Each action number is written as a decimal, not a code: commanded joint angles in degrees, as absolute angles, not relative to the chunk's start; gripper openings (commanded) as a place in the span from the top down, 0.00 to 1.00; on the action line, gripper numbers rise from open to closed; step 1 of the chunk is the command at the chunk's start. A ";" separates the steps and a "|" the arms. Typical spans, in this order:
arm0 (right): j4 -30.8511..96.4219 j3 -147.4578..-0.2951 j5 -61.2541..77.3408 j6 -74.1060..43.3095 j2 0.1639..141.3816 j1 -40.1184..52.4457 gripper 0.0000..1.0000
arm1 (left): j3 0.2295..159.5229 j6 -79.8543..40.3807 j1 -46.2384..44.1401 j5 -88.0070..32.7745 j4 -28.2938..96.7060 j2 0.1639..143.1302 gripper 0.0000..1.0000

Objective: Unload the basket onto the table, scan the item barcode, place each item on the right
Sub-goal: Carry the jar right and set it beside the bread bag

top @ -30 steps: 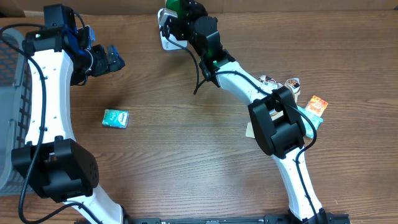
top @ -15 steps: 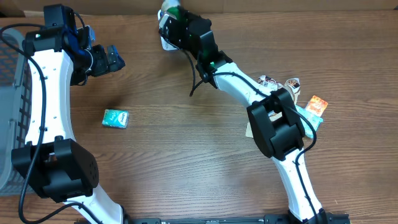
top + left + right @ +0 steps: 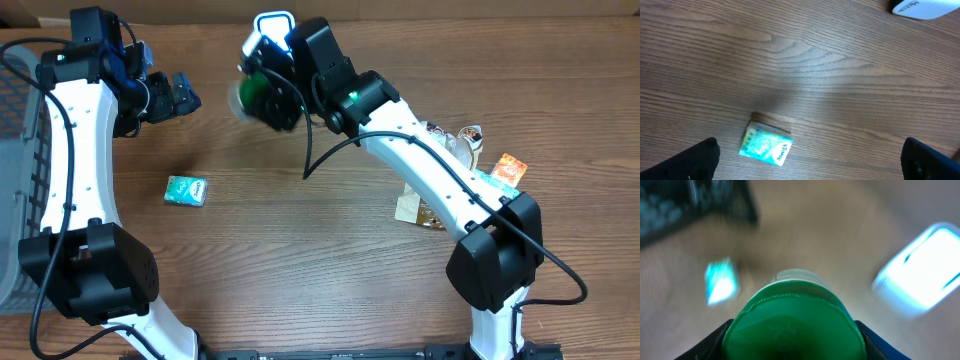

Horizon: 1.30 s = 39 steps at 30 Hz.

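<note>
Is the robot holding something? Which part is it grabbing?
Yes. The right gripper has its fingers on a blurry green container, on the two sides of its wide green part. The left gripper is open and holds nothing.

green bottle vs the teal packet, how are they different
The green bottle is held up off the table in the right hand; the teal packet lies flat on the table, untouched. The bottle is round and dark green; the packet is flat, boxy and pale teal.
</note>
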<state>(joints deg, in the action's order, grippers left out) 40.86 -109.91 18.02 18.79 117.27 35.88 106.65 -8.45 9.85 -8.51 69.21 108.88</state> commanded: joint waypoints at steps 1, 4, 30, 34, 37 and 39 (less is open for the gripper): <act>49.63 -109.95 16.01 15.20 117.78 34.85 0.59 | 107.83 -7.90 9.74 -8.38 69.14 108.64 0.01; 59.27 -109.69 5.56 15.18 118.45 34.24 0.58 | 107.83 -7.90 9.72 -8.38 69.14 108.64 0.00; 67.92 -93.80 -2.90 6.81 119.09 12.45 0.58 | 107.83 -7.90 9.72 -8.38 69.14 108.64 0.01; 69.14 -93.80 -2.85 6.81 119.09 11.14 0.58 | 107.83 -7.90 9.72 -8.38 69.14 108.64 0.00; 69.58 -93.80 -2.87 6.81 119.09 11.00 0.57 | 107.83 -7.90 9.74 -8.38 69.14 108.64 0.01; 69.60 -93.80 -2.85 6.81 119.09 11.00 0.53 | 107.83 -7.90 9.74 -8.38 69.14 108.64 0.01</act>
